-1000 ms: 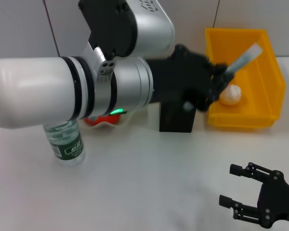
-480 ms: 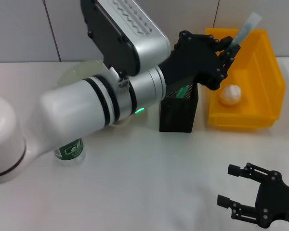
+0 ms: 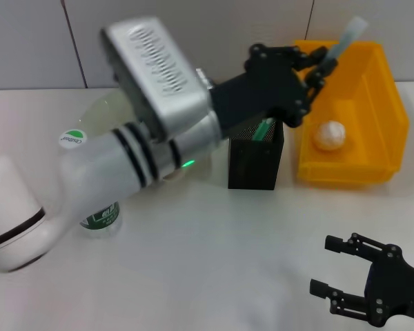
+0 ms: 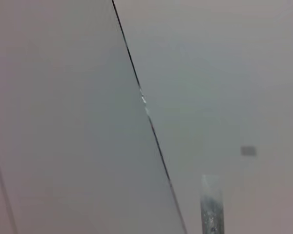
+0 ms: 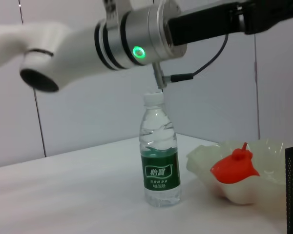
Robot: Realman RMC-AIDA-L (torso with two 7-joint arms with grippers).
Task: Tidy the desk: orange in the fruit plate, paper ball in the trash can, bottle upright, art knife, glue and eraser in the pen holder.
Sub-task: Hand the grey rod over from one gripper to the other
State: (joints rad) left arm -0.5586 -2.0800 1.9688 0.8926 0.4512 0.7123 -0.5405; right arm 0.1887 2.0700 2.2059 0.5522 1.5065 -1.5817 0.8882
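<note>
the left tool [image 3: 316,61] hangs above the black pen holder [image 3: 256,163] and the near edge of the yellow trash can [image 3: 390,138], its fingers clamped on the art knife [image 3: 346,38], whose pale blade end juts up past them against the wall; a green item [image 3: 263,129] shows inside the pen holder; the paper ball [image 3: 330,135] lies in the trash can; the bottle [image 5: 159,151] stands upright on the white worktop [image 3: 214,255], partly hidden in the head view behind the left arm; the orange [image 5: 234,165] sits in the fruit plate [image 5: 263,161] between bottle and pen holder; the right tool [image 3: 338,265] rests low over the worktop at the near right, its fingers spread apart and holding nothing
</note>
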